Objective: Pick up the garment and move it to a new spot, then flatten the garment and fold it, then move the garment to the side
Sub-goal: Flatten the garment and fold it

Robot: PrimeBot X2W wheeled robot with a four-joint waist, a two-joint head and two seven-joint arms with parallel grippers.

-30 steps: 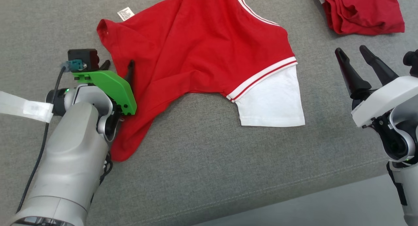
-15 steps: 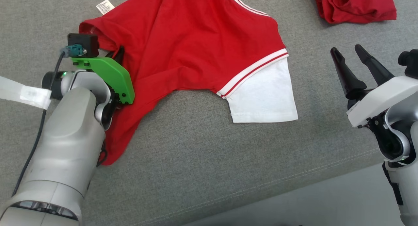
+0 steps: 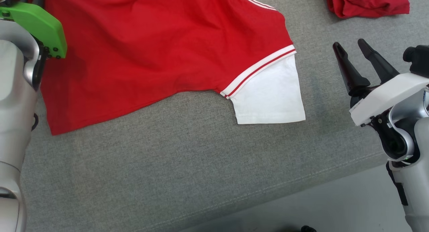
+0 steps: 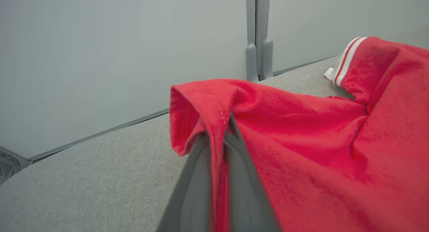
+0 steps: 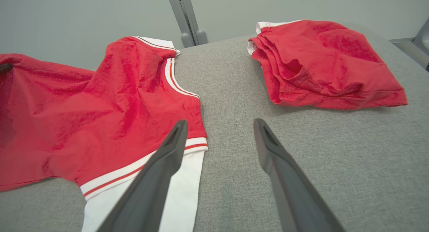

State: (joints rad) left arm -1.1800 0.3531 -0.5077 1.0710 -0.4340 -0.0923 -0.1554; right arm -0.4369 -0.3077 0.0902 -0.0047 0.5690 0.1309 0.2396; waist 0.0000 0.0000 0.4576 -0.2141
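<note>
Left gripper [image 4: 218, 136] clamped on a raised fold of the red garment [image 3: 150, 47]; its two dark fingers [image 4: 194, 191] are closed on the cloth, a strip of fabric running down between them; the pinched edge curls over the fingertips and stands up off the grey padded surface [image 3: 201, 165]; from the grip the shirt spreads away to that gripper's right, lying mostly flat with soft creases; beyond the fingertips stand a pale partition wall [image 4: 100, 57] and a grey post [image 4: 257, 41]; the green bracket [image 3: 37, 24] on the left wrist sits over the shirt's left edge.

The garment is bright red with a short white sleeve [image 3: 268, 94], joined by a white band carrying a thin red stripe [image 3: 258, 69]; the sleeve lies flat on the surface and is the part of the shirt nearest the right gripper [image 3: 349, 45]; seen along that gripper, it lies beneath and just left of the left-hand finger.

The right gripper has its fingers spread wide with nothing between them, clear of the cloth; ahead and to the right of its fingertips lies a second red garment [image 5: 321, 64], folded into a rumpled stack, well apart from the first.
</note>
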